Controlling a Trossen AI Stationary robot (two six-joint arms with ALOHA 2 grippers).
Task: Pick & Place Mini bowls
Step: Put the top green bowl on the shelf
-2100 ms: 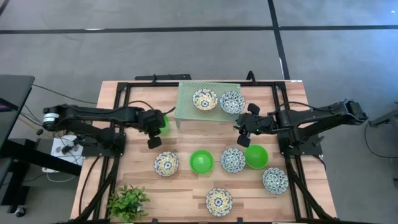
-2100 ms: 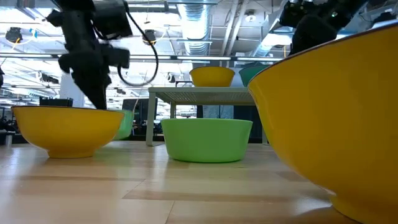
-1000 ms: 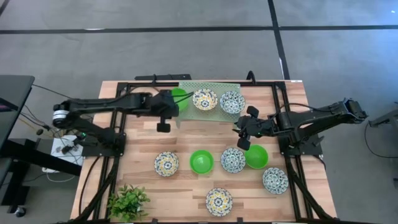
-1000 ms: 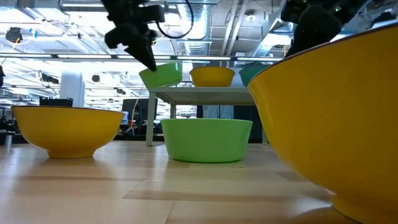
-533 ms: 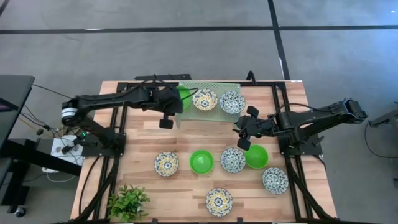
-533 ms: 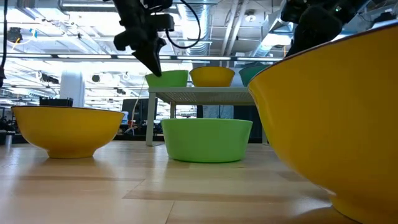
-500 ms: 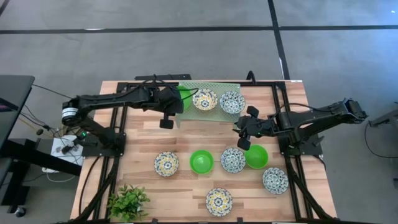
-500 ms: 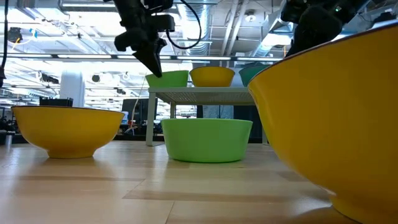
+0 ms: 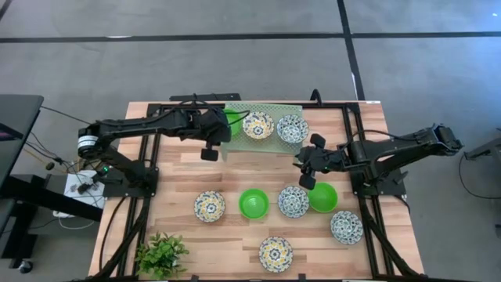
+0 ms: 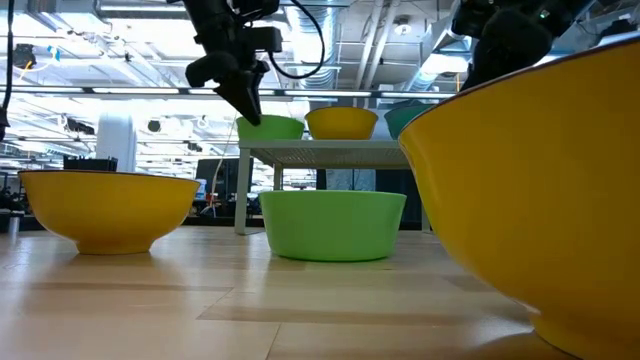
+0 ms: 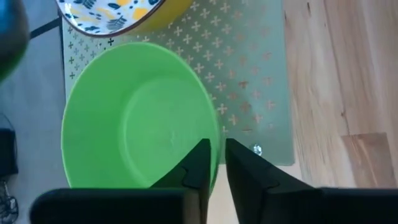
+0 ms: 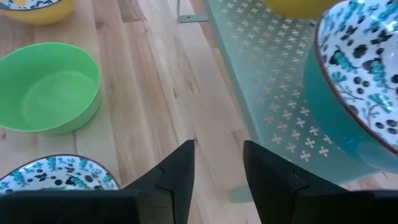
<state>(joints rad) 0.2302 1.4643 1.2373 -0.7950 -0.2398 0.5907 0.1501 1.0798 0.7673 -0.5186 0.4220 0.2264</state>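
Holding three bowls: rack [image 9: 235, 137] | green bowl [image 9: 229, 123] leftmost

Large yellow bowl [image 10: 540, 190] cut off at low view's right edge, right tool [image 10: 500, 35] partly behind it

Grey concrete floor [image 9: 235, 70] with dark seams, exposed ceiling ducts [image 10: 330, 40], bright lights

We see a pale green perforated rack [image 9: 235, 137] standing at the far edge of the wooden desk [image 9: 235, 171], and a small leafy plant [image 9: 160, 255] on the desk's near left corner, well apart from it
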